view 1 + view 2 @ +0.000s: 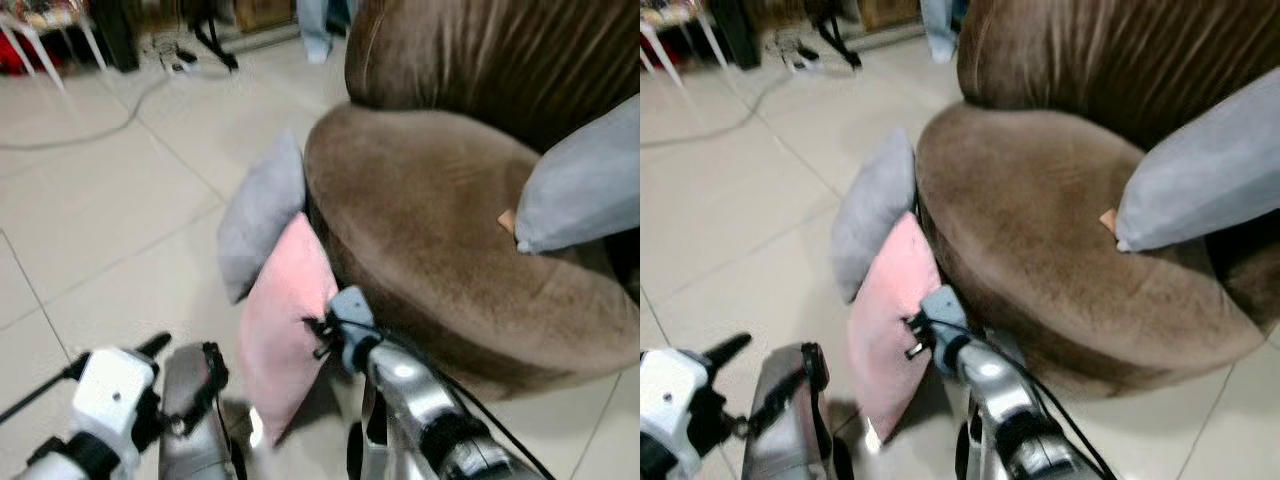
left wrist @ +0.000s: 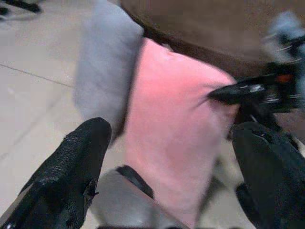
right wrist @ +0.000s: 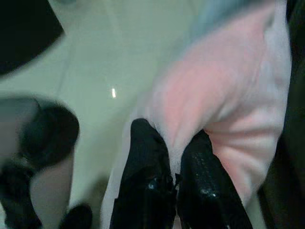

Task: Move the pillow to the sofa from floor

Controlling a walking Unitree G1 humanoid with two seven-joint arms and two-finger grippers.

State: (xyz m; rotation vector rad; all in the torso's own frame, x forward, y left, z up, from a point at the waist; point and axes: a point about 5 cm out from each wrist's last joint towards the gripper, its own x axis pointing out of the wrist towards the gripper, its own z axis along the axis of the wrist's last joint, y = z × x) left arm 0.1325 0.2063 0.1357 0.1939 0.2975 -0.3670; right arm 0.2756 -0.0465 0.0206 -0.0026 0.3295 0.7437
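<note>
Right hand [image 3: 172,143] pinching pink pillow [image 2: 176,124] against brown sofa [image 1: 450,220]; left hand [image 2: 171,157] spread wide nearby.

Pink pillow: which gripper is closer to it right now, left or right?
Right. The right gripper has its fingers pinched on the pink pillow's edge beside the sofa. The left gripper is open, just short of the pillow, not touching it.
</note>
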